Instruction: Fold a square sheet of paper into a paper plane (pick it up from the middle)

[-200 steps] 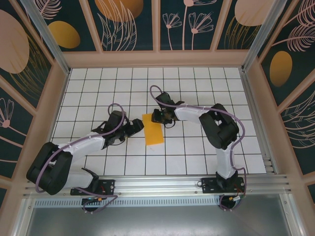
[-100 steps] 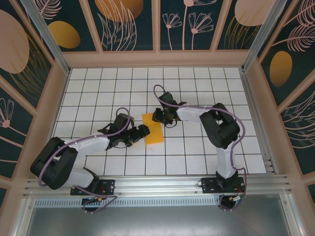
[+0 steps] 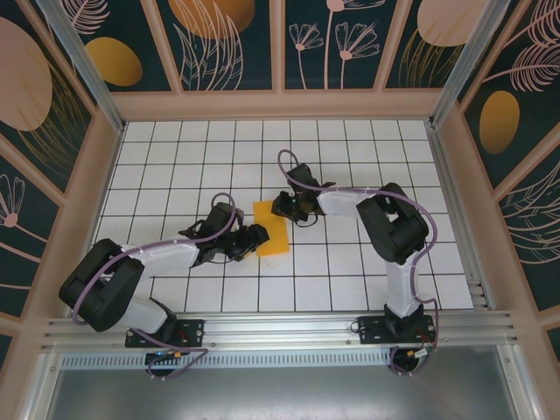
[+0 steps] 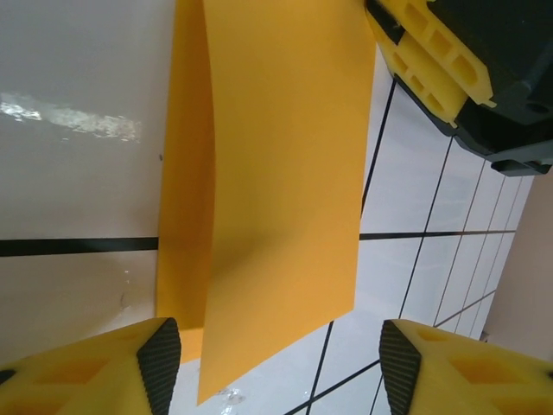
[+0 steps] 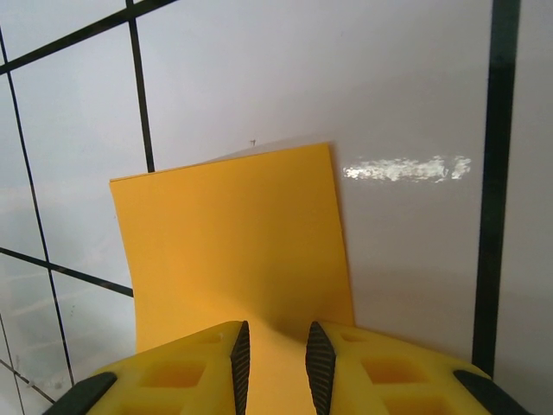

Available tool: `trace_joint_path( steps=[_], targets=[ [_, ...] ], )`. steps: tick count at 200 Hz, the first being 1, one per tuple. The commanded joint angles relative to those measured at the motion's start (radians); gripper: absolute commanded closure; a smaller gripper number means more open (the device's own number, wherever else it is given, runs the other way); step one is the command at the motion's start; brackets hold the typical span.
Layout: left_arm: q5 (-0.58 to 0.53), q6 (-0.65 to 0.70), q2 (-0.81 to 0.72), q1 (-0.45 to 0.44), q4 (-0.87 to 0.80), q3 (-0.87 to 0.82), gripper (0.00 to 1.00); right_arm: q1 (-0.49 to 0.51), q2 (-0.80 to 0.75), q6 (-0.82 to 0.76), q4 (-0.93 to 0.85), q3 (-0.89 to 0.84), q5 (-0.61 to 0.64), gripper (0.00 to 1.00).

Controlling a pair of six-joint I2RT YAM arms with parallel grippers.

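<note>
Paper (image 3: 272, 227) lies mid-table, between the two arms. I read it as doubled over into a narrow rectangle. From the left wrist I see two layers (image 4: 276, 173), the lower edge peeking out, so the halves aren't quite flush.

Right gripper (image 3: 282, 207) is at the far end, fingers nearly together and over the sheet (image 5: 233, 242), not gripping it.

Left gripper (image 3: 256, 238) is at the near end, jaws apart, straddling the edge without touching it.

Table (image 3: 350, 271): white grid.

Progress: early. First fold looks made. Nose corners, wings and creasing all remain.
</note>
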Motion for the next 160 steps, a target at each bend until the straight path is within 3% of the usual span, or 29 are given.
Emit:
trace_joint_path(
  steps=[1,55,122,160],
  targets=[
    [0.028,-0.017,0.012,-0.006,0.051,0.013,0.39,-0.014,0.058,0.008,-0.065,-0.059,0.057,0.69],
    [0.045,-0.027,0.021,-0.008,0.084,-0.003,0.41,-0.015,0.048,0.006,-0.053,-0.063,0.038,0.69],
    [0.011,-0.014,0.045,-0.009,0.078,-0.001,0.61,-0.016,-0.072,-0.088,-0.05,-0.008,-0.07,0.71],
    [0.001,-0.009,0.065,-0.008,0.078,-0.003,0.65,-0.005,-0.137,-0.118,-0.064,-0.039,-0.114,0.74]
  ],
)
